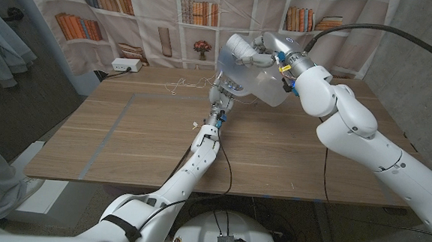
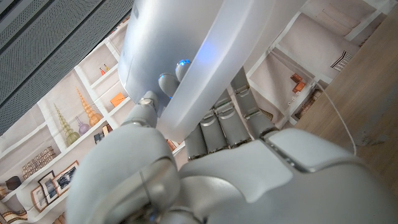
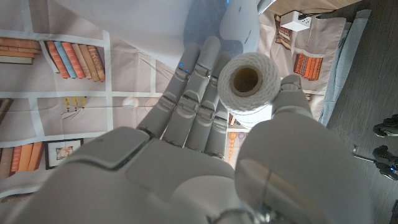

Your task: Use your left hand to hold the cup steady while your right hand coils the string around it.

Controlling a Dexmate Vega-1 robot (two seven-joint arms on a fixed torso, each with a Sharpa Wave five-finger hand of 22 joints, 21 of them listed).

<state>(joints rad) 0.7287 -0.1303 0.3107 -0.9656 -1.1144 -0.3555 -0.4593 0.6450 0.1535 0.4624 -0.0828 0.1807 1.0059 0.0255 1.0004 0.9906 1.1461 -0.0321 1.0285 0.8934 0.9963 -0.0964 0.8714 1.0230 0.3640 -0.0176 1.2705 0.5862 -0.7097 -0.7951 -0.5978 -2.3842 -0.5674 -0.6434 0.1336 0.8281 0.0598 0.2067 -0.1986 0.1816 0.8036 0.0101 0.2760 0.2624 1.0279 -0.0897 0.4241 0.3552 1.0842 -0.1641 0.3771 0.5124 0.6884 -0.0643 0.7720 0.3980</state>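
Power strip (image 1: 126, 65): a white one, at the far left edge of the bench (image 1: 140, 139), before the bookshelf backdrop (image 1: 95, 8).
Loose string (image 1: 184, 84): a thin pale tangle on the wood at the far side of the bench, left of the cup.
Left robot hand (image 1: 222, 99): it reaches up from the bench middle and grasps the lower rim of the cup. In the left wrist view the fingers (image 2: 217, 127) lie on one side of the cup wall (image 2: 199, 68) and the thumb on the other side, so the wall is pinched between them.
Cup (image 1: 252, 78): translucent white plastic, lifted above the far part of the bench and tilted (its mouth side I cannot tell for sure). It is between the two hands.
Right robot hand (image 1: 254, 52): it is at the upper side of the cup, touching it as far as the head view shows. It is grasping the spool.
Spool of string (image 3: 247, 83): white twine wound on a hollow core, held between the thumb and the fingers (image 3: 196, 93), the core hole facing the wrist camera. The cup (image 3: 161, 22) is just beyond the fingertips.
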